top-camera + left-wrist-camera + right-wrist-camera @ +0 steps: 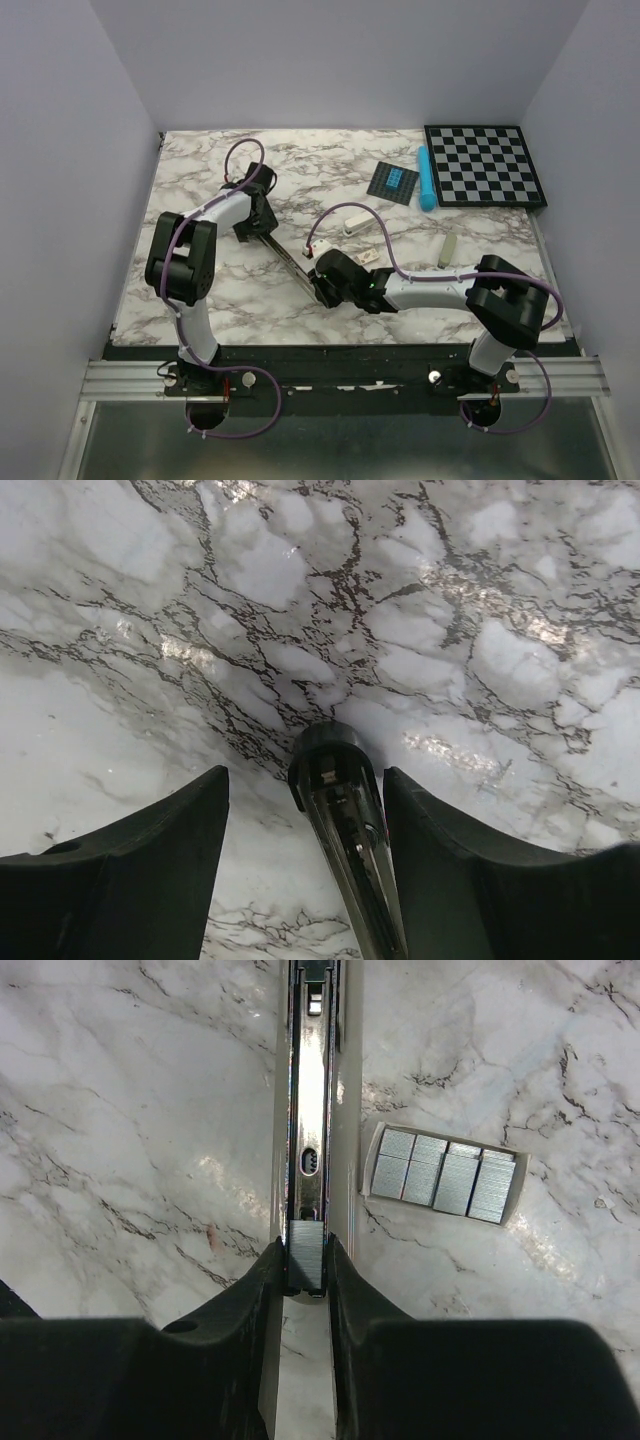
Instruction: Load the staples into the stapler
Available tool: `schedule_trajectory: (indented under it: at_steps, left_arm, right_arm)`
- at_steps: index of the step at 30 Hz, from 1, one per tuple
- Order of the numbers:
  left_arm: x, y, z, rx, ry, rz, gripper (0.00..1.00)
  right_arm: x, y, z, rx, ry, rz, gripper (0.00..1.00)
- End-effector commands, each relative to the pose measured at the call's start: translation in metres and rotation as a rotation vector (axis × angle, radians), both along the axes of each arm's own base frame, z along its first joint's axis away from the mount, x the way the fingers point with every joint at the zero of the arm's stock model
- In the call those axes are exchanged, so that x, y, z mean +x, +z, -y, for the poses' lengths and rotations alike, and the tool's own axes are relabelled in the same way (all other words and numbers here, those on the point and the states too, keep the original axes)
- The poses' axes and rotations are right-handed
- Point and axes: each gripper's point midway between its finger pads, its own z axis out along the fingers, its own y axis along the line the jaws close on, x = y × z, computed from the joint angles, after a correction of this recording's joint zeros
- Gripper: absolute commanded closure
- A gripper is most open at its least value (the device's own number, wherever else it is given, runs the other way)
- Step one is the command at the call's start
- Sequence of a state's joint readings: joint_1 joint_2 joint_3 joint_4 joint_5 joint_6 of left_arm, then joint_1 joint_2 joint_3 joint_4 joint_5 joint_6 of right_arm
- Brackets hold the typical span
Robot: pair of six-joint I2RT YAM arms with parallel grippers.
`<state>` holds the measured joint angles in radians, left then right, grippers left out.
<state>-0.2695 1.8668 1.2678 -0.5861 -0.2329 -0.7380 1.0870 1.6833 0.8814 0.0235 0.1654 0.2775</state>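
Note:
The slim black stapler (pixel 290 258) lies open on the marble table, its silver channel (pixel 310 1110) facing up. My right gripper (pixel 305 1250) is shut on a short grey strip of staples (pixel 305 1262), held right over the near end of that channel. The open white staple box (pixel 442 1173), with several strips in it, lies just right of the stapler. My left gripper (pixel 305 780) straddles the stapler's black far end (pixel 332 770). Its right finger sits close to the stapler and its left finger stands well apart.
A white oblong block (pixel 355 218) lies behind the stapler and a beige bar (pixel 447 250) to the right. At the back right are a checkerboard (pixel 485 165), a blue cylinder (pixel 426 180) and a dark card with blue squares (pixel 394 182).

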Motion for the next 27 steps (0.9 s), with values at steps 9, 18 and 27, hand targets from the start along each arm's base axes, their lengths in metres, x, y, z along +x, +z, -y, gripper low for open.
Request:
schedule_trajectory:
  at_steps: [9, 18, 27]
  left_arm:
    - [-0.004, -0.011, -0.011, 0.037, 0.085, -0.036, 0.73]
    - [-0.024, 0.028, -0.005, -0.044, 0.137, 0.105, 0.89]
    - [-0.055, 0.054, 0.023, -0.072, 0.127, 0.258, 0.89]
  right_arm:
    - [0.001, -0.002, -0.001, 0.000, -0.012, 0.023, 0.84]
    - [0.002, 0.001, 0.000, 0.010, -0.023, 0.028, 0.87]
    - [0.003, 0.002, 0.002, 0.016, -0.038, 0.034, 0.87]
